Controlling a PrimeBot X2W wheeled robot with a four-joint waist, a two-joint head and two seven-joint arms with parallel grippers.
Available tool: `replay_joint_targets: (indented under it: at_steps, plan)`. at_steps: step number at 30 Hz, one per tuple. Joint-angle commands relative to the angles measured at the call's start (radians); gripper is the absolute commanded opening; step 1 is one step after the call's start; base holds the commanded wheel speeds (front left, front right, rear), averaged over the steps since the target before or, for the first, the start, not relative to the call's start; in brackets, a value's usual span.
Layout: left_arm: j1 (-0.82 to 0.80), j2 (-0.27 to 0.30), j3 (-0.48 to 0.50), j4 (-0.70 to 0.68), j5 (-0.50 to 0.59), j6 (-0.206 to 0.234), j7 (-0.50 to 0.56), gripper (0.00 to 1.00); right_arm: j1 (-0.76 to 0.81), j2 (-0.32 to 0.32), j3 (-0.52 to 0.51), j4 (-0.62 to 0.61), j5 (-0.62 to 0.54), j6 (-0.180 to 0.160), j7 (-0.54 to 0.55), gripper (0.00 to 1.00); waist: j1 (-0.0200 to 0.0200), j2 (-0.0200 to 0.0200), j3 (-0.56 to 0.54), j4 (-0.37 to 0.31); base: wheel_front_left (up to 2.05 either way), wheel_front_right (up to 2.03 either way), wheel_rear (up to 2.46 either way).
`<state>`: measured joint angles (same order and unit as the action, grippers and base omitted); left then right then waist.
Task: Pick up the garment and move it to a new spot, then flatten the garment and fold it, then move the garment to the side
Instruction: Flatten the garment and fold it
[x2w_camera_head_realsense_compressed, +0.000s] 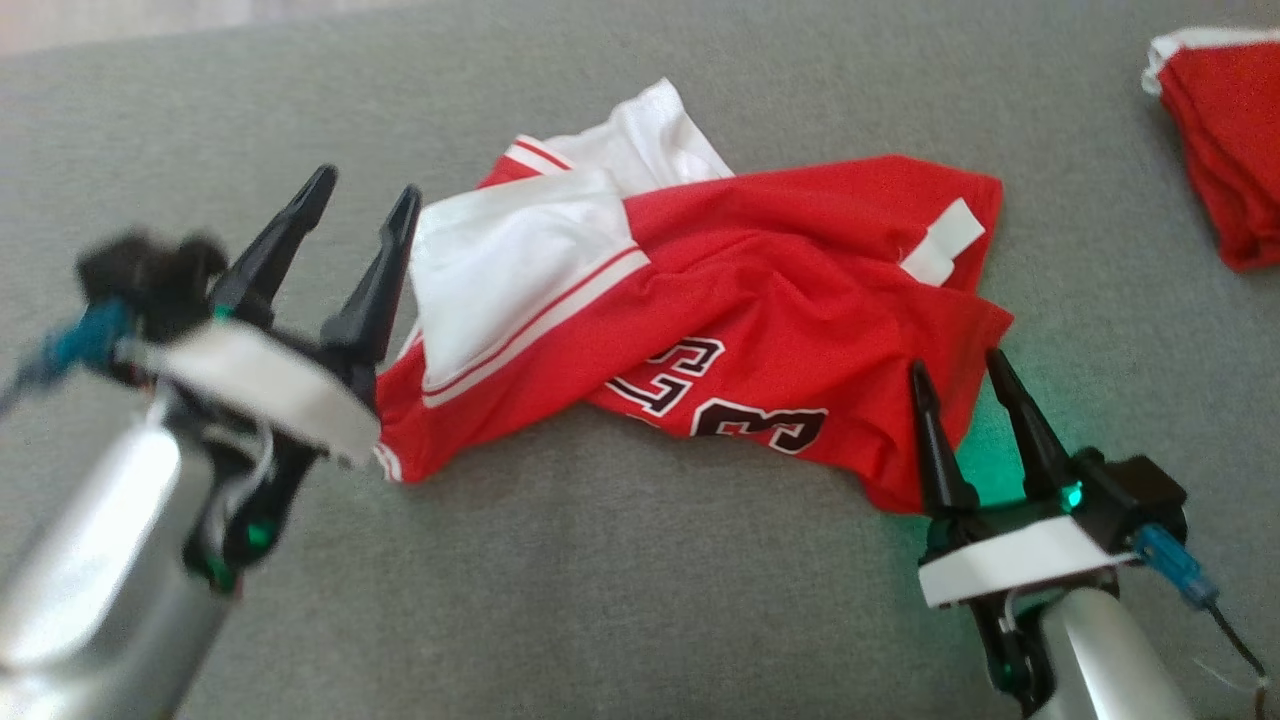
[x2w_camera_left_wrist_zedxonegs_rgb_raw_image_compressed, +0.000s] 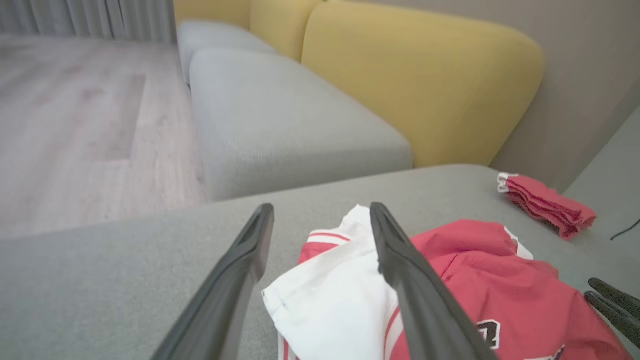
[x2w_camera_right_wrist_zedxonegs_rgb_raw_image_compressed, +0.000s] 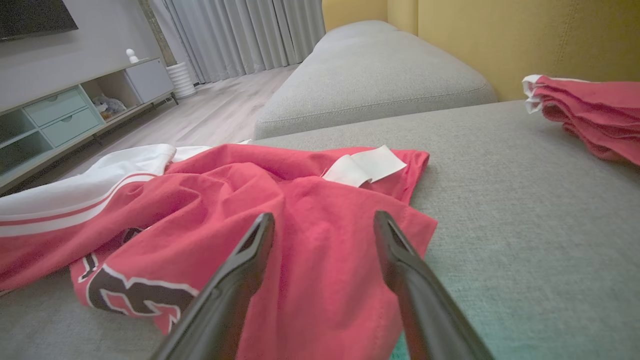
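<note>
The garment (x2w_camera_head_realsense_compressed: 760, 290) lies crumpled on the sofa seat (x2w_camera_head_realsense_compressed: 620, 600), not yet flat. The left pincer (x2w_camera_head_realsense_compressed: 365, 190) stands wide open just beside its white end, holding nothing; the right pincer (x2w_camera_head_realsense_compressed: 955, 365) is open at its red corner, also empty. This places one pincer at each end, probably to spread the cloth. A folded red pile (x2w_camera_head_realsense_compressed: 1225, 150) lies well apart.

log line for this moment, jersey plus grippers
garment: red-white jersey crumpled on grey cushion | left gripper: open, by white end | right gripper: open, by red corner | nothing held
</note>
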<state>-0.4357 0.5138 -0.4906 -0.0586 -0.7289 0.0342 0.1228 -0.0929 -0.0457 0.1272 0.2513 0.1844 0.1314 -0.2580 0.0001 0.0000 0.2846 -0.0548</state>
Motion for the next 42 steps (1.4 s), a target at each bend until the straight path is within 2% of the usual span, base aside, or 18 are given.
replay_joint_targets:
  at_steps: [1,4,9,16,23,24,25,26,27,33,38,42]
  plan:
    - [-0.062,0.040,0.031,0.009,-0.035,-0.022,0.059,1.00,-0.029,-0.004,0.031,-0.029,-0.004,-0.001,-0.004,1.00,-0.0001,0.0000,0.027,-0.020,0.00,0.00,0.00]
    - [-0.138,0.050,0.021,0.095,-0.106,-0.063,0.185,1.00,-0.051,-0.004,0.044,-0.027,0.006,-0.001,-0.004,1.00,-0.0001,0.0000,0.046,-0.044,0.00,0.00,0.00]
    - [-0.189,0.054,0.048,0.222,-0.232,-0.085,0.312,1.00,-0.063,-0.004,0.058,-0.026,0.022,-0.001,-0.004,1.00,-0.0001,0.0000,0.063,-0.075,0.00,0.00,0.00]
    - [-0.191,0.034,0.101,0.322,-0.354,-0.095,0.351,1.00,-0.069,-0.004,0.057,-0.028,0.033,-0.001,-0.004,1.00,-0.0001,0.0000,0.079,-0.095,0.00,0.00,0.00]
    - [-0.188,0.002,0.142,0.350,-0.454,-0.113,0.368,1.00,-0.077,-0.004,0.051,-0.030,0.029,-0.001,-0.004,1.00,-0.0001,0.0000,0.091,-0.102,0.00,0.00,0.00]
    - [-0.187,-0.004,0.147,0.349,-0.471,-0.116,0.374,0.77,-0.077,-0.004,0.050,-0.030,0.028,-0.001,-0.004,1.00,-0.0001,0.0000,0.091,-0.102,0.00,0.00,0.00]
    - [-0.186,-0.009,0.152,0.345,-0.489,-0.120,0.380,0.45,-0.077,-0.004,0.049,-0.030,0.028,-0.001,-0.004,1.00,-0.0001,0.0000,0.092,-0.101,0.00,0.00,0.00]
    - [-0.187,-0.012,0.158,0.341,-0.502,-0.123,0.381,0.33,-0.077,-0.004,0.047,-0.030,0.027,-0.001,-0.004,1.00,-0.0001,0.0000,0.093,-0.101,0.00,0.00,0.00]
    - [-0.187,-0.014,0.163,0.337,-0.510,-0.127,0.380,0.00,-0.077,-0.004,0.045,-0.030,0.027,-0.001,-0.004,1.00,-0.0001,0.0000,0.093,-0.100,0.00,0.00,0.00]
    - [-0.194,-0.003,0.166,0.315,-0.496,-0.143,0.349,0.00,-0.075,-0.004,0.036,-0.028,0.021,-0.001,-0.004,1.00,-0.0001,0.0000,0.083,-0.089,0.00,0.00,0.00]
    - [-0.199,0.022,0.147,0.256,-0.435,-0.155,0.297,0.00,-0.068,-0.004,0.016,-0.020,0.018,-0.001,-0.004,1.00,-0.0001,0.0000,0.062,-0.068,0.00,0.00,0.00]
    - [-0.198,0.049,0.119,0.188,-0.387,-0.161,0.271,0.00,-0.073,-0.009,0.001,0.016,0.057,-0.001,-0.004,1.00,-0.0001,0.0000,0.048,-0.047,0.00,0.00,0.00]
